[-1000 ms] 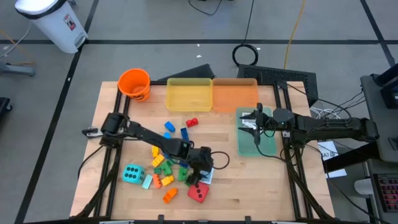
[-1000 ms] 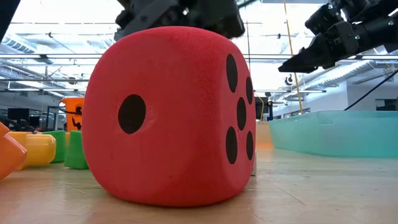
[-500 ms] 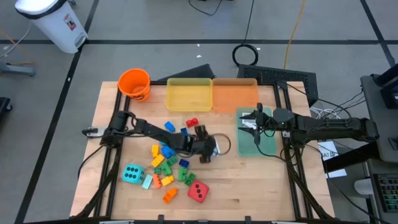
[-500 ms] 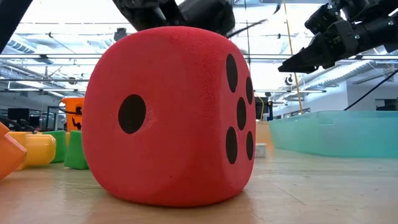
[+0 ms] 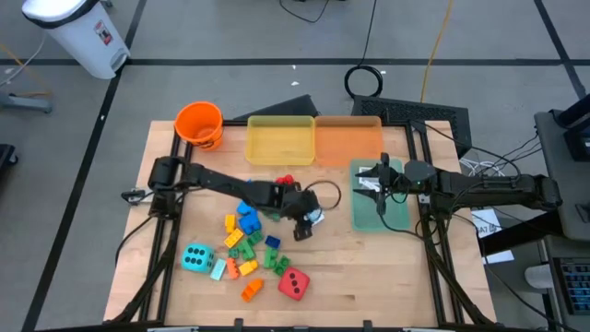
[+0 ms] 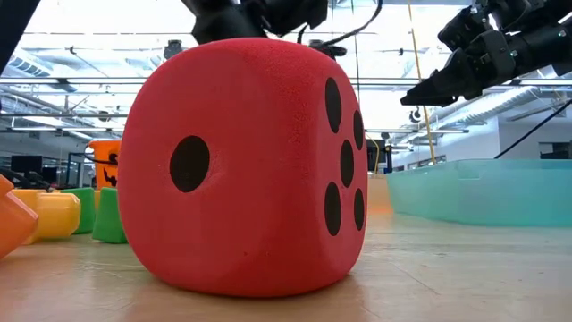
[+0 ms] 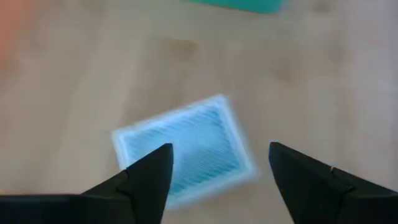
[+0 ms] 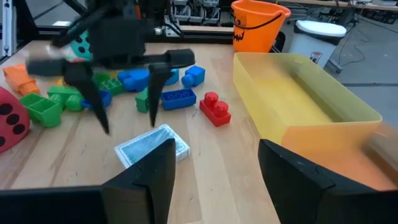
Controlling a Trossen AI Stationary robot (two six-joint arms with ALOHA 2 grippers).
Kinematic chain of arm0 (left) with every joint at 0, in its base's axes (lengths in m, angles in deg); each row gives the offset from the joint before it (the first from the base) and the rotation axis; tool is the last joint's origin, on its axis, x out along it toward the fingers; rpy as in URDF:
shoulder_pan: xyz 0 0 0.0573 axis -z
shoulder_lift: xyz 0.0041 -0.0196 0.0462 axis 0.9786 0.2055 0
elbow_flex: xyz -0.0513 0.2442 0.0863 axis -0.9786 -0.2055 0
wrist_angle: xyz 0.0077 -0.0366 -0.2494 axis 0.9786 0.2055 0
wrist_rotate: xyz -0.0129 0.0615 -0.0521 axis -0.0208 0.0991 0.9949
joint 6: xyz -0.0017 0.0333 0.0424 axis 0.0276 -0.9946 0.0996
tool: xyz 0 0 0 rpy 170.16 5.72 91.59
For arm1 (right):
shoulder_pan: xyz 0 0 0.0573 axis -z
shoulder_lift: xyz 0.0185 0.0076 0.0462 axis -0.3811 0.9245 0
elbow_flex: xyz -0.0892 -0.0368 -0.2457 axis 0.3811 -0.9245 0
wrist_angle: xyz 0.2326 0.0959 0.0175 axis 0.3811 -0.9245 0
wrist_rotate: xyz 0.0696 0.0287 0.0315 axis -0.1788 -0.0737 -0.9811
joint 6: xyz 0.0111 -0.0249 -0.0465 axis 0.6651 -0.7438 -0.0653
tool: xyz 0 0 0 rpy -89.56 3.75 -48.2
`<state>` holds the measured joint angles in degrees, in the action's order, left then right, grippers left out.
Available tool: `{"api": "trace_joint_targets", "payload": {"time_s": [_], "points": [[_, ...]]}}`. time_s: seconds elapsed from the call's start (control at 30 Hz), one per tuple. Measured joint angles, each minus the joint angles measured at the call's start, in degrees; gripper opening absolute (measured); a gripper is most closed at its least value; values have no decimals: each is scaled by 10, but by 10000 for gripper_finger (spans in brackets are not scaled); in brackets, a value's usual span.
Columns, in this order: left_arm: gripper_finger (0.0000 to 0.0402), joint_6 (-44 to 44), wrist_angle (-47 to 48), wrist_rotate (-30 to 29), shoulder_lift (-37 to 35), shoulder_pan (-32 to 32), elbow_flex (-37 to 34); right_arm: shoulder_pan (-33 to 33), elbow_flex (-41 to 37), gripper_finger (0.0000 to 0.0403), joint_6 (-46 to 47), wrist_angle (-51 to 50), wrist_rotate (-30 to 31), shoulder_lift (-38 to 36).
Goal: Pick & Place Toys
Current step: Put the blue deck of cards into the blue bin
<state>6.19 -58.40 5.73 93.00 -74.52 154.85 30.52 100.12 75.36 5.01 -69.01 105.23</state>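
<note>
Now the left gripper [image 5: 307, 224] hangs mid-surface with its fingers spread and nothing between them — a white playing card [image 7: 186, 147] with a blue patterned face lies flat on the wood directly below, seen between the fingertips in the left wrist view. A second ago this gripper was down in the brick pile beside the red die [image 5: 294, 285]; it has since swung up and away toward the trays, so the card seems to have been carried out of the pile and let go short of any tray. By my reckoning that placement is unfinished: the card [image 8: 153, 147] rests on bare surface between the red brick [image 8: 215, 109] and the green tray [image 5: 380, 214], touching neither.

The right gripper [image 5: 375, 183] waits over the green tray, unmoved, its fingers apart and empty.

The rest of the toys are unsorted — the cyan die [image 5: 195, 257] sits at the pile's near-left edge, the red die at its near-right, and the coloured bricks [image 5: 244, 242] lie scattered between. The yellow tray [image 5: 279, 140] and orange tray [image 5: 348, 136] appear empty.
</note>
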Motion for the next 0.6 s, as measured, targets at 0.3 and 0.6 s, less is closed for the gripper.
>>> {"api": "trace_joint_targets", "payload": {"time_s": [0.3,0.6], "points": [[390,-172,42,-5,0,-17,41,0,0,199,0,-4,1,0],[359,-456,-13,-22,21,-33,40,0,0,199,0,-13,1,0]]}}
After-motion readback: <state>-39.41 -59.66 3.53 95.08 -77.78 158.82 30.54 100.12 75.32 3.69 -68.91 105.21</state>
